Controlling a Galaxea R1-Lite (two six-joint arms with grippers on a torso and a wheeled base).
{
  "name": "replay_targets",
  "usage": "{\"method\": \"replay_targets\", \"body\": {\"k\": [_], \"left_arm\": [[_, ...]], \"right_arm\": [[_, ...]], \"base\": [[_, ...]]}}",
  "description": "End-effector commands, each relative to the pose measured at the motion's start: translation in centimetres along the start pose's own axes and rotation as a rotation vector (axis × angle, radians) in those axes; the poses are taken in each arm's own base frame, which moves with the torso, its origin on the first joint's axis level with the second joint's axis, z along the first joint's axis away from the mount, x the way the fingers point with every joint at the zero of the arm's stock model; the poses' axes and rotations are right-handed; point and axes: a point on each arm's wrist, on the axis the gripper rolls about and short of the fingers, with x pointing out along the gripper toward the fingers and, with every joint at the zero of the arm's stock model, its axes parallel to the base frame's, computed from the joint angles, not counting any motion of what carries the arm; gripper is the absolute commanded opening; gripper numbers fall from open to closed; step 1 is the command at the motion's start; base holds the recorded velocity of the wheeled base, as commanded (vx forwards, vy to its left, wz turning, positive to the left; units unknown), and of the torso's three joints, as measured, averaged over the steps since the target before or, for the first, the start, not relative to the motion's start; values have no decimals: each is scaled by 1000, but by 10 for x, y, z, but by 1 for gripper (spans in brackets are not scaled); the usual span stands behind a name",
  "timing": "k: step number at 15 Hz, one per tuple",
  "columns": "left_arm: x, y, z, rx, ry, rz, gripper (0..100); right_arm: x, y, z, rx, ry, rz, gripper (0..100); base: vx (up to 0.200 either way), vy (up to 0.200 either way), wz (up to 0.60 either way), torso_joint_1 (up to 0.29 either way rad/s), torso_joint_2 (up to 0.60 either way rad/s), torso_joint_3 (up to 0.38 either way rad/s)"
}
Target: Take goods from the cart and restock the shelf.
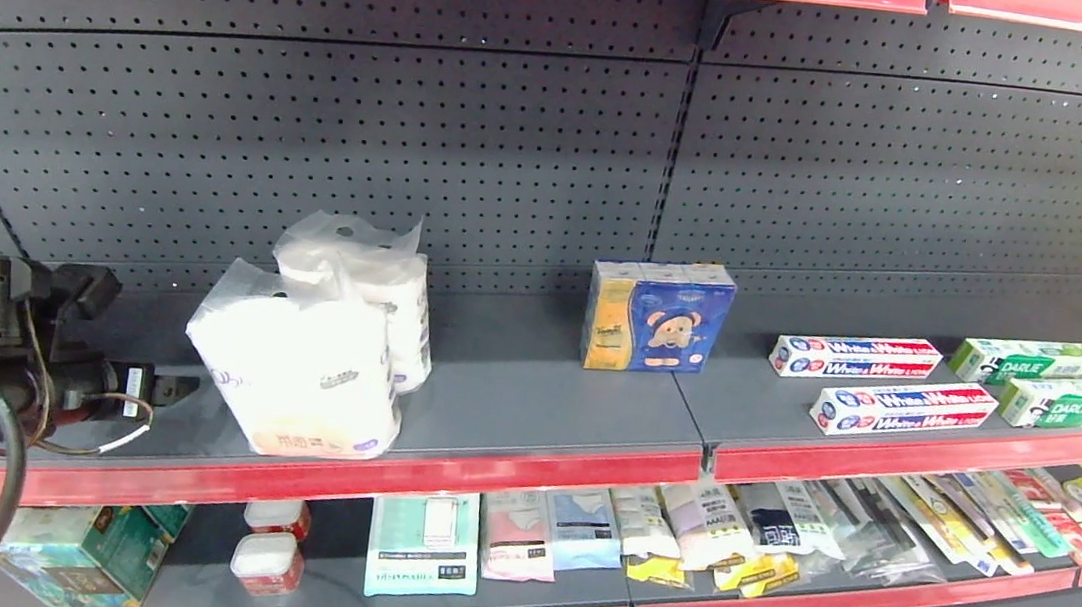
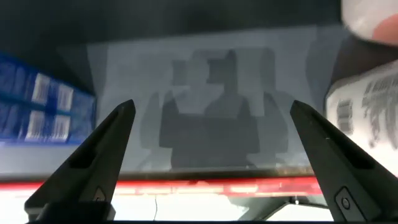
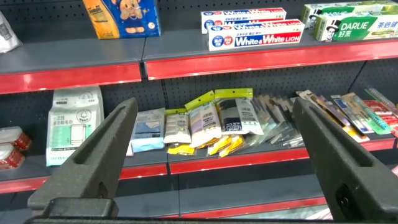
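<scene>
Toilet-roll packs (image 1: 302, 374) are sitting left of centre on the shelf (image 1: 533, 383). The left pincer (image 2: 212, 107) and right pincer (image 3: 214, 104) are gaping wide, gripping nothing. Placing is seemingly ending, and fetching fresh stock is likely coming next.

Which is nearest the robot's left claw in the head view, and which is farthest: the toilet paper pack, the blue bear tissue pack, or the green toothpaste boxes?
1. Toilet paper pack: just beside the left claw, at the left of the shelf.
2. Blue bear tissue pack: in the middle, towards the back.
3. Green toothpaste boxes: at the far right end.
</scene>
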Motion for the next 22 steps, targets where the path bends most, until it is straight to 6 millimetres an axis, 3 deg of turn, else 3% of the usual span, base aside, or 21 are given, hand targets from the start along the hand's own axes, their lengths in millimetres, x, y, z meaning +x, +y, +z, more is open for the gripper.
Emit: {"method": "replay_targets", "body": {"k": [1,22], "left_arm": [[7,-1,-3,0,13,-15,100],[15,-28,-6,30,45,-101,100]], "right_arm": [[0,0,0,0,1,1,100],[0,0,0,0,1,1,100]], "base": [[0,0,0,0,0,0],[0,0,0,0,0,0]]}}
